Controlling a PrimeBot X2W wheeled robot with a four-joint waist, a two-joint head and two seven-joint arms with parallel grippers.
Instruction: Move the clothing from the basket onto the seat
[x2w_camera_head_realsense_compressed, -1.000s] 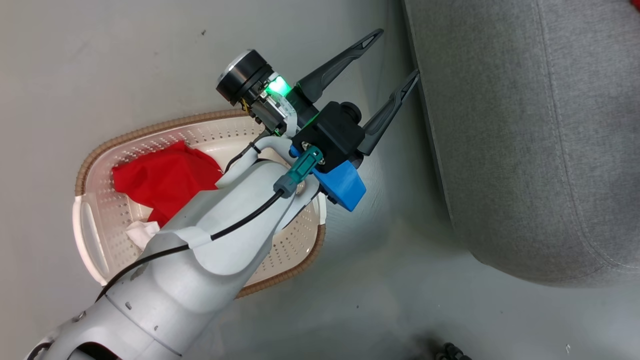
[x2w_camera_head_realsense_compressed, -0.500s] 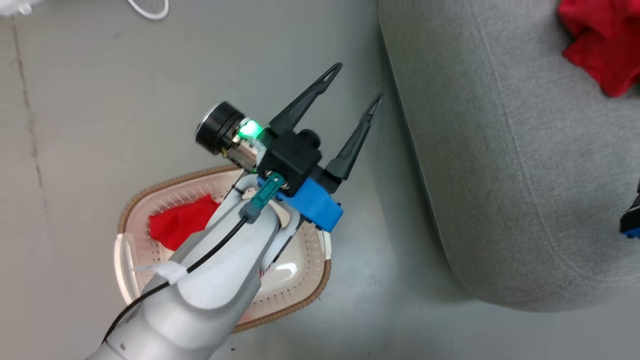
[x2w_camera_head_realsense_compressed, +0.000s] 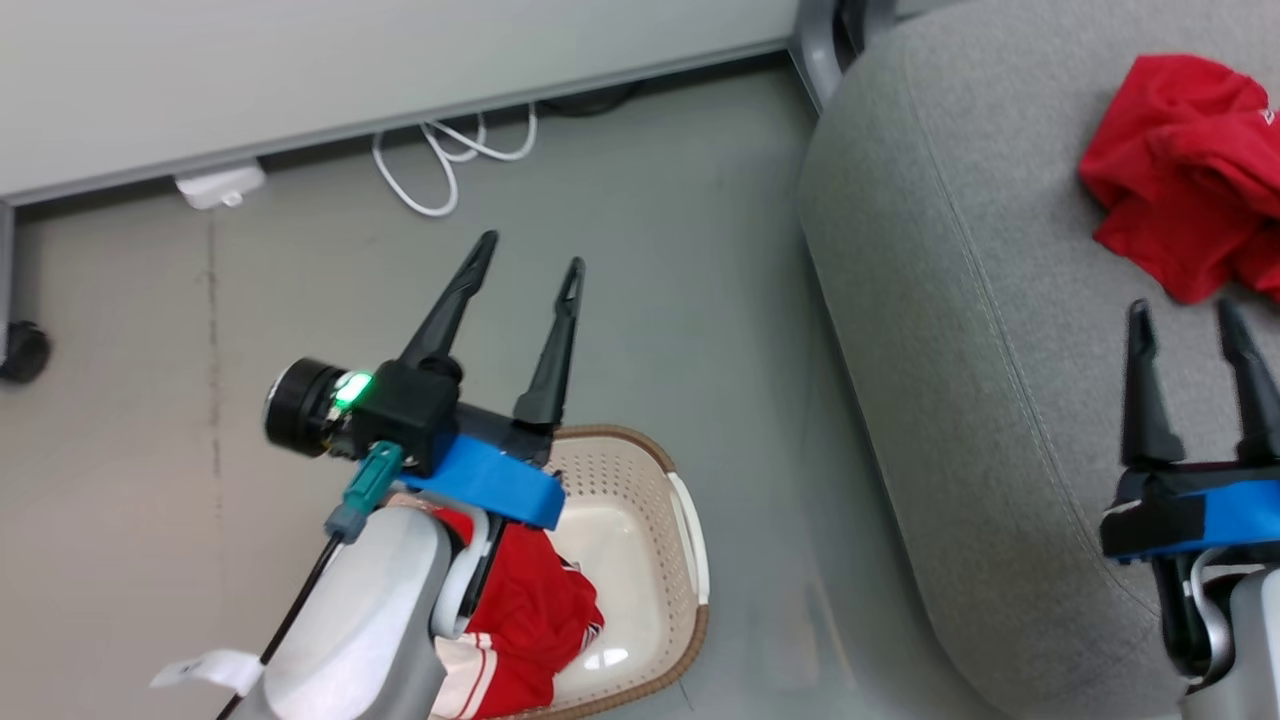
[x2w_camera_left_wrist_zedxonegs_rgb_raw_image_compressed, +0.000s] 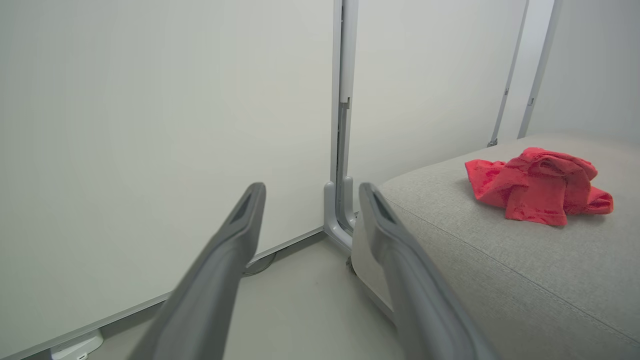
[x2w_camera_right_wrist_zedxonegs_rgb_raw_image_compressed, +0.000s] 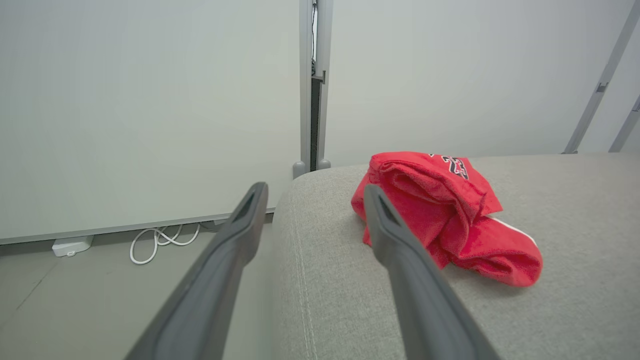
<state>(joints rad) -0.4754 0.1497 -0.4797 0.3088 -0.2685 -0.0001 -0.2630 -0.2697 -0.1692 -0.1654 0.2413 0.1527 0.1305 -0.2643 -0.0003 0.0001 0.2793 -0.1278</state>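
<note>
**Q:** Pincer status, L/R?
**A:** L pincer (x2w_camera_head_realsense_compressed: 531, 252): spread wide, empty, above basket (x2w_camera_head_realsense_compressed: 625, 470) rim. R pincer (x2w_camera_head_realsense_compressed: 1180, 307): same, over seat (x2w_camera_head_realsense_compressed: 950, 350).
**Q:** Clothing loc.?
**A:** Red garment (x2w_camera_head_realsense_compressed: 1175, 170) on seat; red-white garment (x2w_camera_head_realsense_compressed: 530, 620) in basket.

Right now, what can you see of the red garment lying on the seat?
The red garment is soft fabric, crumpled into a folded heap, with a dark number 23 printed near its top and a thin white edge low on one side. It lies on the grey woven seat, in from its rounded edge. Only the seat touches it.
</note>
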